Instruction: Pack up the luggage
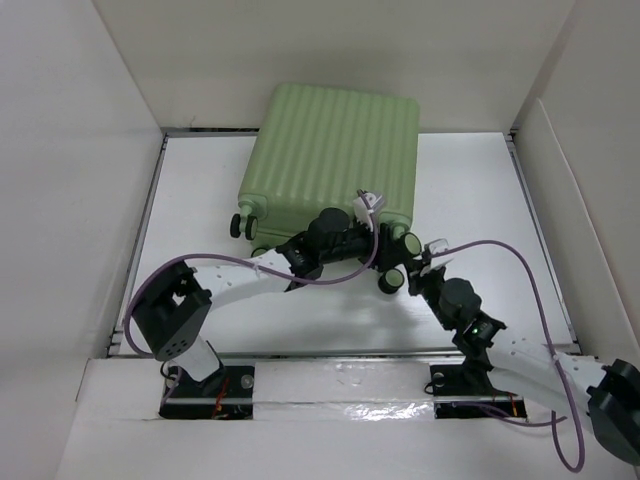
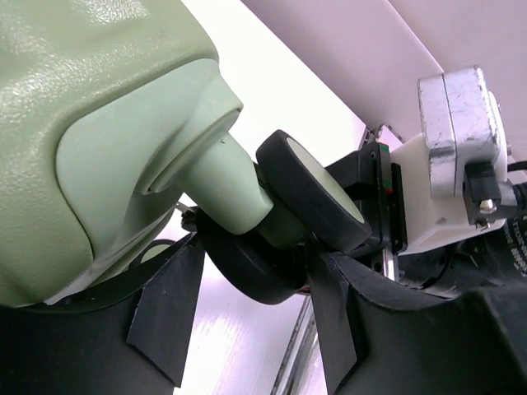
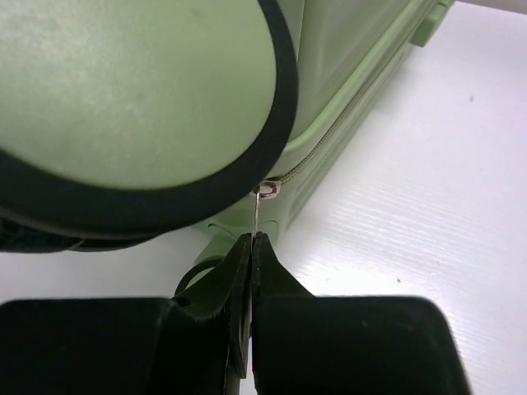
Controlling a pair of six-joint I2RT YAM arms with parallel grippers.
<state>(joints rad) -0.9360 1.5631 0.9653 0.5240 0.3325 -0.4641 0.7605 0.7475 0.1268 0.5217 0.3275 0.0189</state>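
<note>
The light-green ribbed luggage (image 1: pixel 335 165) lies closed and flat on the white table. My left gripper (image 1: pixel 392 252) is at its near right corner. In the left wrist view its fingers (image 2: pixel 169 317) stand on either side of a black wheel (image 2: pixel 247 276). A second wheel (image 2: pixel 317 193) sits just above. My right gripper (image 1: pixel 425 262) is beside that corner. In the right wrist view it (image 3: pixel 253 237) is shut on the thin metal zipper pull (image 3: pixel 257 212) at the zip line of the shell (image 3: pixel 354 58). A wheel (image 3: pixel 123 90) fills the upper left of that view.
White walls (image 1: pixel 80 150) close in the table at the left, back and right. Two more wheels (image 1: pixel 240 225) stick out at the luggage's near left corner. Purple cables (image 1: pixel 520 260) loop over both arms. The right arm's wrist housing (image 2: pixel 453 148) is close behind the wheel between the left gripper's fingers.
</note>
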